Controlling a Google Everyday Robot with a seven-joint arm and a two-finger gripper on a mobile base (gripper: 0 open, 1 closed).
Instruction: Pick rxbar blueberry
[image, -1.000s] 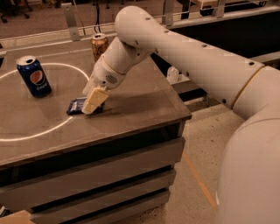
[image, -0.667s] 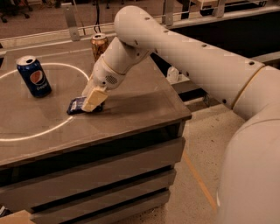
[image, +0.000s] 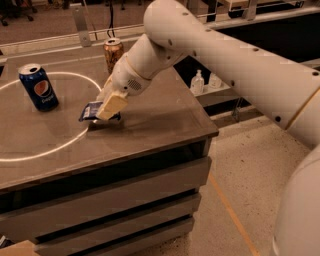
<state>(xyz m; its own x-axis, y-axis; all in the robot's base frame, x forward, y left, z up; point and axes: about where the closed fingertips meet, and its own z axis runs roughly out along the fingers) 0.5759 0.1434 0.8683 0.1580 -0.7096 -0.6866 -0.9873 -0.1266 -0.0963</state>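
The rxbar blueberry (image: 90, 110) is a small flat dark-blue bar with a pale end, at the rim of the white circle on the table. My gripper (image: 111, 107) comes down on it from the upper right. Its cream fingers (image: 113, 104) cover the bar's right half and are closed on it. The bar's left end sticks out from the fingers, with a shadow under it. The arm hides the far side of the bar.
A blue Pepsi can (image: 39, 87) stands at the left inside the circle. A brown can (image: 113, 52) stands behind the gripper. The dark table (image: 165, 125) ends in edges at the right and front. Bottles (image: 198, 82) sit on a lower shelf at the right.
The gripper and the bar have shifted slightly up and to the right together. The cans have not moved.
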